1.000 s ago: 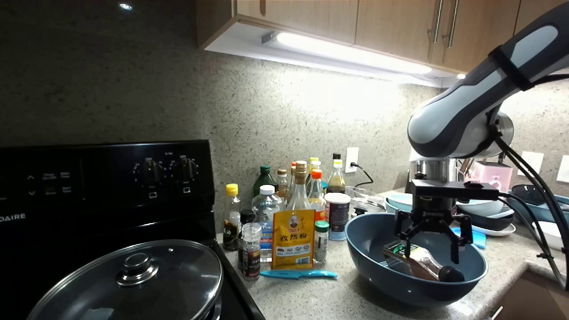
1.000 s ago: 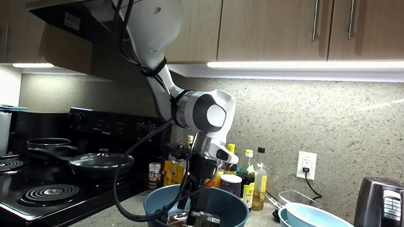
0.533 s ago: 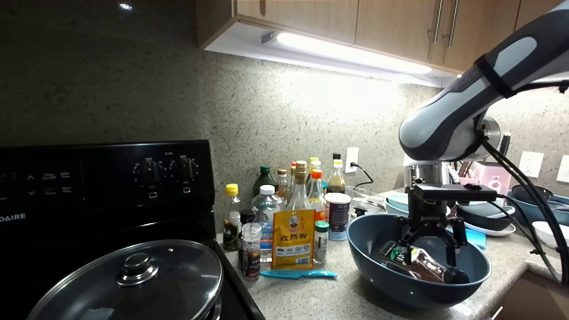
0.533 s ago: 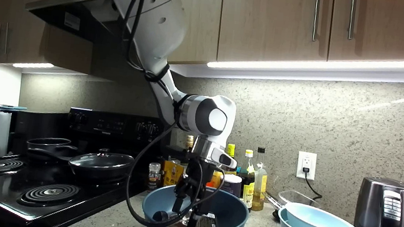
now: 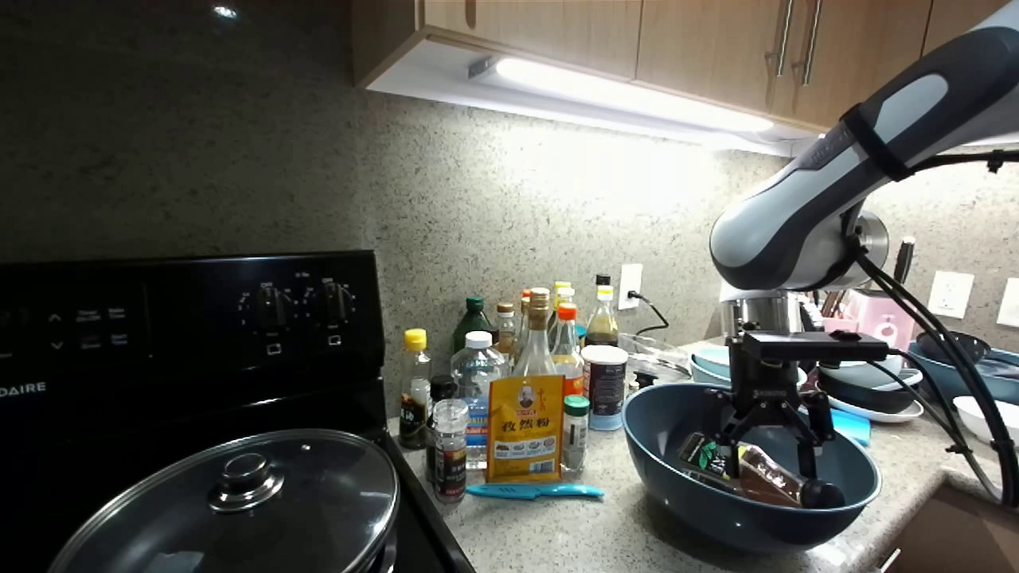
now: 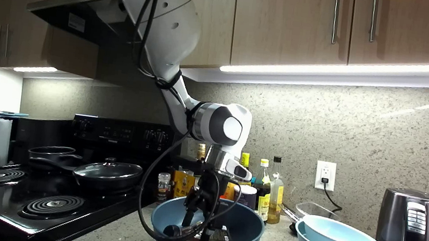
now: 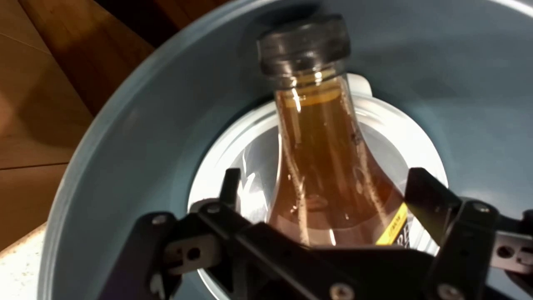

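Spread in the blue bowl [image 5: 740, 525], my gripper [image 7: 322, 187] straddles a black-capped bottle [image 7: 318, 141]: likely heavy, slick, best held mid-neck.

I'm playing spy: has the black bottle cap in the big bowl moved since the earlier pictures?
Yes. In an exterior view, the black bottle cap has shifted a little toward the picture's right, farther from the turquoise knife, which stayed put.
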You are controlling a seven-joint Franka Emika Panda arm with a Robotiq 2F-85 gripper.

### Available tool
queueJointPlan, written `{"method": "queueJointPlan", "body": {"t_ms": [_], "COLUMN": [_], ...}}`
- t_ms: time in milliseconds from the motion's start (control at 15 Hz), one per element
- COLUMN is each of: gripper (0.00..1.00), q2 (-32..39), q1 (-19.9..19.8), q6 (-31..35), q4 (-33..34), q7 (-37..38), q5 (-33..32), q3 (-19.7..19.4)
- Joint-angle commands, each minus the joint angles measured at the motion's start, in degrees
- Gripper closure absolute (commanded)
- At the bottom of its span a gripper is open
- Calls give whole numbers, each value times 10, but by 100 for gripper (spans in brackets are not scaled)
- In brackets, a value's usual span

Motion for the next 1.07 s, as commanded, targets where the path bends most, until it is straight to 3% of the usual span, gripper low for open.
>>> {"method": "queueJointPlan", "body": {"t_ms": [0, 67, 333, 1000], "gripper": [10, 26, 52, 71], "q2": [-1, -3, -8, -15], "q1": [-2, -2, -2, -4], "q6": [-1, 5, 16, 19], "q4": [1, -1, -3, 2], "q7": [12, 11, 19, 19], "q5": [-1, 2, 8, 14], "q3": [2, 2, 4, 5]}}
